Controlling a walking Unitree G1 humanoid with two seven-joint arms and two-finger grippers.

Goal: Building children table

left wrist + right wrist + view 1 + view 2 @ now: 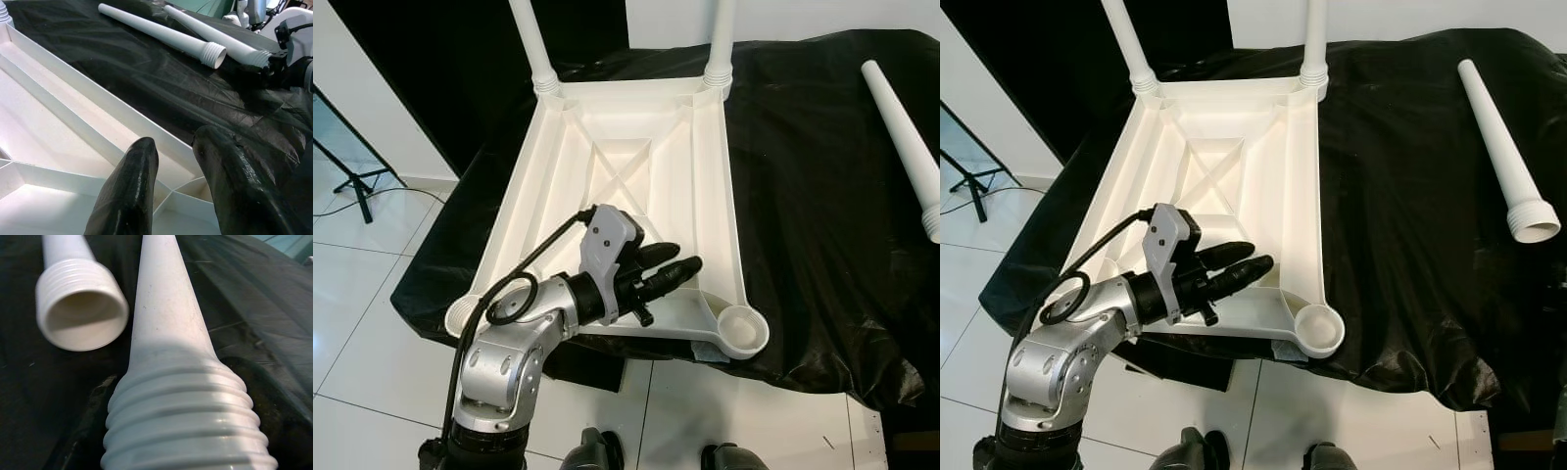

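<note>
The white plastic tabletop (636, 186) lies upside down on a black sheet (822, 196) that covers the work surface. Its ribbed underside faces up, with a crossed brace at the centre. Two white legs are already fitted at the far corners: the far left leg (530, 44) and the far right leg (722, 39), both standing upright. The near right corner socket (743, 328) is an open round cup with no leg in it.

The left gripper (680, 259) hovers over the near part of the tabletop, pointing toward the near right socket. Its two black fingers (132, 191) are slightly spread and hold nothing.

A loose leg (1503, 147) lies on the sheet well to the right of the tabletop, its threaded end nearest the robot. In the left wrist view, a second leg (217, 34) lies just beside it, with the right gripper (293, 54) at its threaded end. In the right wrist view, the black fingers are pinching this leg near its threads.

A tiled floor (372, 294) surrounds the work surface.
</note>
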